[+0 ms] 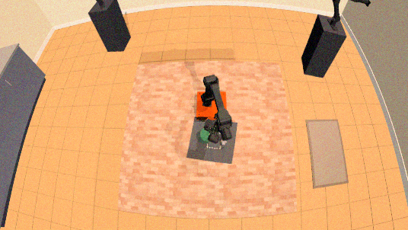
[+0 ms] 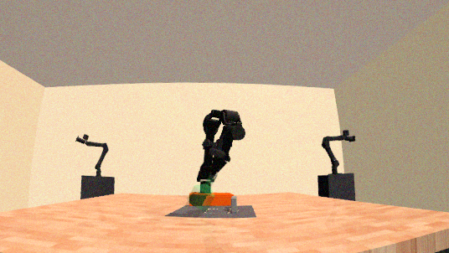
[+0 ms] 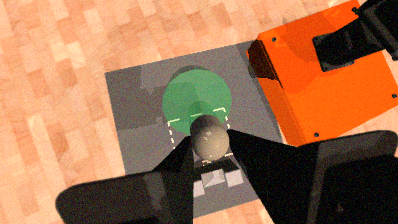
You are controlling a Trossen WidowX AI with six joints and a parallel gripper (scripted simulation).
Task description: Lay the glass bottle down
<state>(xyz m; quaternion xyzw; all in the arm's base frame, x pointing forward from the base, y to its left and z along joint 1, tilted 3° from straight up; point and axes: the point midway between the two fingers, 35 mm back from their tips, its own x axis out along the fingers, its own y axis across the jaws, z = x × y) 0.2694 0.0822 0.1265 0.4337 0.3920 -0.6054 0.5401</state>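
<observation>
In the top view, the green glass bottle [image 1: 205, 135] [image 2: 204, 187] [image 3: 197, 95] shows just below the centre of the frame, half hidden under the jaws [image 1: 214, 136] [image 2: 205, 180], over the grey mat [image 1: 228, 156] [image 2: 247, 212] [image 3: 135, 145]. The dashed outline [image 1: 214, 148] [image 2: 213, 209] [image 3: 220, 108] is partly exposed beside it, so the laying down is probably still to do. In the exterior view, low in the middle, the jaws grasp the bottle from above, its neck towards them; that high hold should let the body swing down under control. The grey U-shaped rest [image 1: 224, 142] [image 2: 234, 204] [image 3: 234, 178] stands to its right, presumably to carry the neck once the glass lies flat. In the wrist view, the bottle's rounded top sits between the fingers at centre, its body above it, overlapping the outline's upper edge. Whether its base touches the mat, I cannot tell; a gradual tilt towards the rest, gripped until supported, seems safest.
</observation>
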